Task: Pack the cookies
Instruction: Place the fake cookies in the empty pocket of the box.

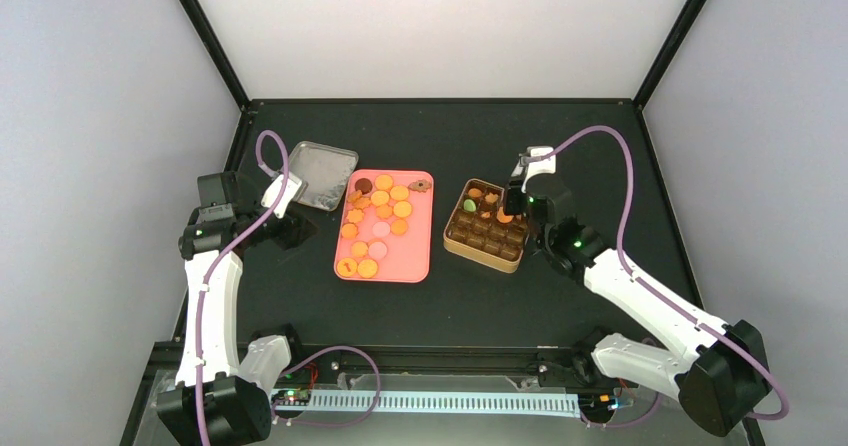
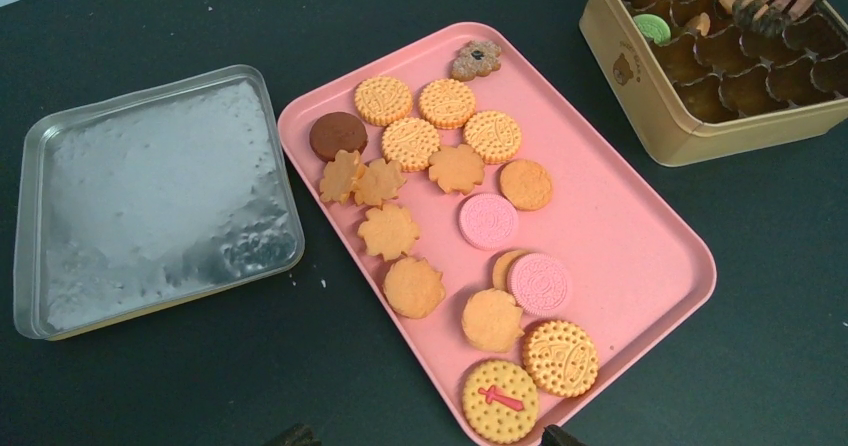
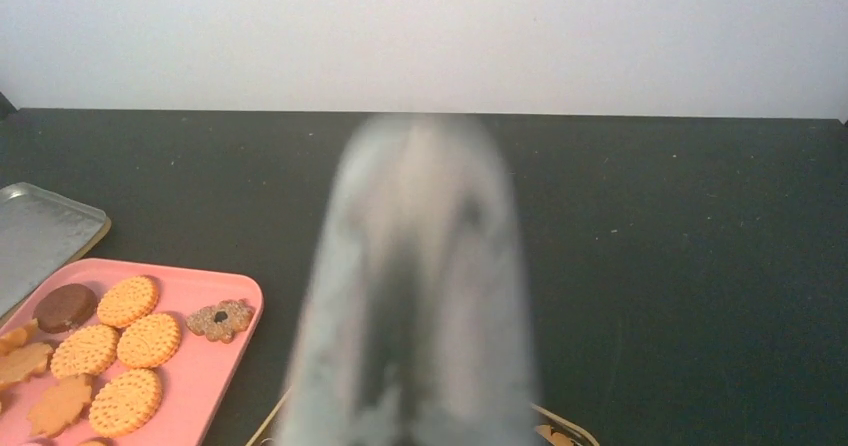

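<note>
The cookies (image 1: 378, 221) lie spread on a pink tray (image 1: 415, 256): mostly orange-yellow rounds, two pink, one dark brown (image 2: 337, 134), and a brown flower-shaped one (image 3: 220, 318). A gold tin (image 1: 478, 254) with brown cups stands right of the tray and holds a green cookie (image 2: 652, 28) and a few orange ones. My right gripper (image 1: 513, 204) hangs over the tin's far cups; its fingers (image 3: 425, 266) are a blur in the right wrist view. My left gripper (image 1: 295, 228) waits left of the tray, open, its tips at the bottom edge of the left wrist view with nothing between them.
The tin's silver lid (image 2: 150, 196) lies flat on the black table to the left of the tray, close to my left gripper. Black frame posts and white walls close in the table at the back and sides.
</note>
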